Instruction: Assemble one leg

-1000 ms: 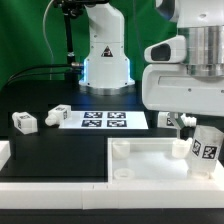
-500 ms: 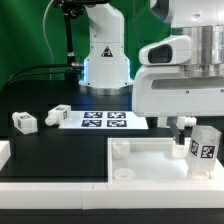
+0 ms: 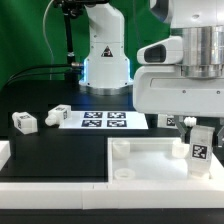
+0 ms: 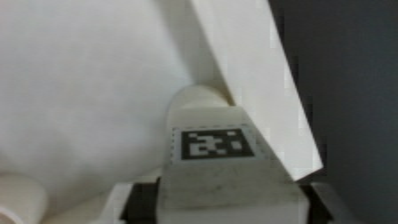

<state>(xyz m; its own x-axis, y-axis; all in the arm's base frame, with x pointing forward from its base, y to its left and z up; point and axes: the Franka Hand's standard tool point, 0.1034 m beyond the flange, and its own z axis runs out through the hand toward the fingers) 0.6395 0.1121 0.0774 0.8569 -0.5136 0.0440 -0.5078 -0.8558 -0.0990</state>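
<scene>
My gripper point(image 3: 196, 128) is shut on a white leg point(image 3: 198, 147) with a black-and-white tag, holding it upright over the near right corner of the large white square panel point(image 3: 150, 165) at the exterior view's right. In the wrist view the leg point(image 4: 214, 140) runs out from between my fingers point(image 4: 146, 200) toward the panel point(image 4: 89, 90) beside its raised edge. Two more legs lie on the black table at the exterior view's left: one point(image 3: 24, 122) and another point(image 3: 58, 116).
The marker board point(image 3: 100, 120) lies on the table behind the panel. The robot base point(image 3: 105, 55) stands at the back. A white block point(image 3: 4, 152) sits at the left edge. A corner socket post point(image 3: 121, 151) rises on the panel's left.
The gripper and the held leg have shifted slightly toward the exterior view's left and the leg now stands more upright over the panel corner.
</scene>
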